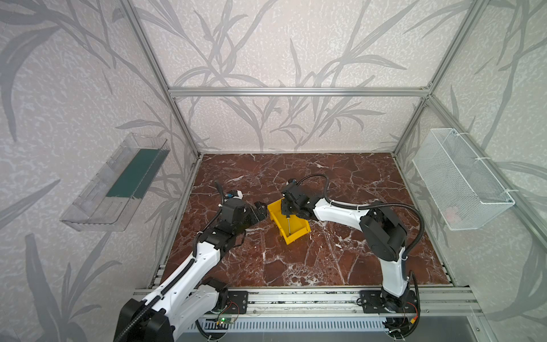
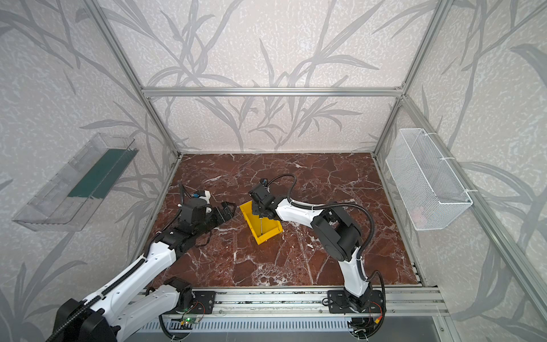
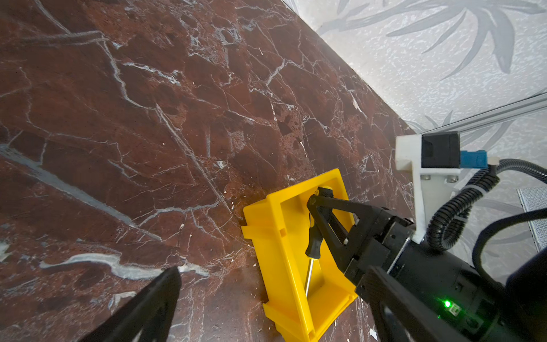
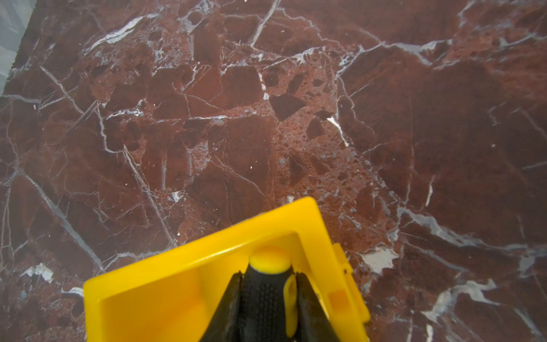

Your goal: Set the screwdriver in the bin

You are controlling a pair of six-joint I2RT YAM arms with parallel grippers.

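Observation:
The yellow bin (image 1: pixel 299 229) (image 2: pixel 270 229) stands on the red marble table near its middle. Inside it is the screwdriver (image 3: pixel 314 241), black-and-yellow handle up, thin silver shaft (image 1: pixel 287 225) sloping down to the bin's floor. My right gripper (image 1: pixel 286 211) (image 4: pixel 266 278) is over the bin's far end, shut on the screwdriver handle (image 4: pixel 262 299). My left gripper (image 1: pixel 262 211) (image 3: pixel 275 271) is open just left of the bin (image 3: pixel 284 266), with nothing held. In the left wrist view the bin's near end shows between its spread fingers.
A clear plastic tray with a green base (image 1: pixel 118 183) hangs on the left wall. A white wire mesh basket (image 1: pixel 461 180) hangs on the right wall. Aluminium frame posts stand at the table's back corners. Bare marble (image 1: pixel 325 177) lies behind and in front of the bin.

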